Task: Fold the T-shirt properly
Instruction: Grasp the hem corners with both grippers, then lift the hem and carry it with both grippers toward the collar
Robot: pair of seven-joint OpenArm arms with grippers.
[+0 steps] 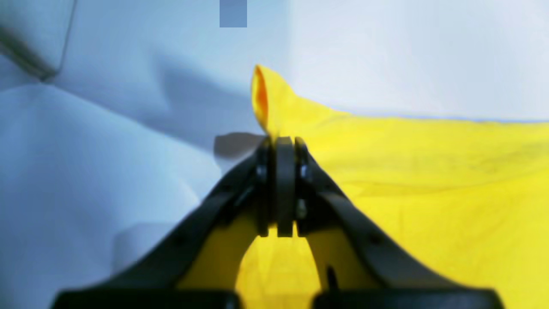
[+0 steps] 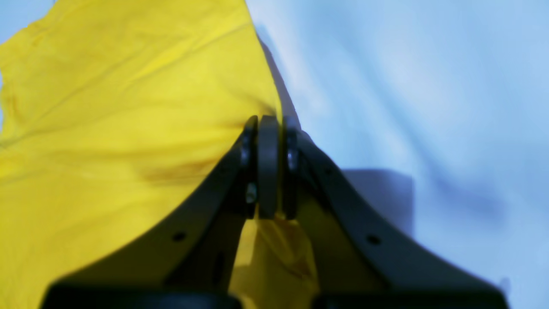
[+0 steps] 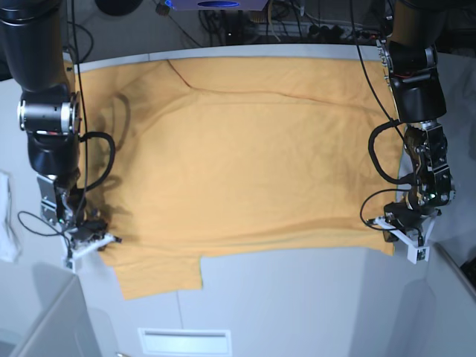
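The T-shirt [image 3: 245, 156] lies spread wide over the table, light orange in the base view and yellow in both wrist views. At its near right corner, my left gripper [image 3: 400, 236] is shut on the hem. The left wrist view shows the closed jaws [image 1: 281, 140] pinching a raised fold of the T-shirt [image 1: 429, 171]. On the near left edge my right gripper [image 3: 91, 242] is also shut on the fabric. In the right wrist view its jaws [image 2: 268, 121] clamp the border of the T-shirt [image 2: 128, 107]. A sleeve [image 3: 160, 275] lies toward the table's front.
The white table [image 3: 297, 297] shows bare in front of the shirt, with a slot [image 3: 186, 342] at its near edge. A small white cloth [image 3: 7, 216] lies at the far left. Cables and equipment crowd the back edge [image 3: 297, 22].
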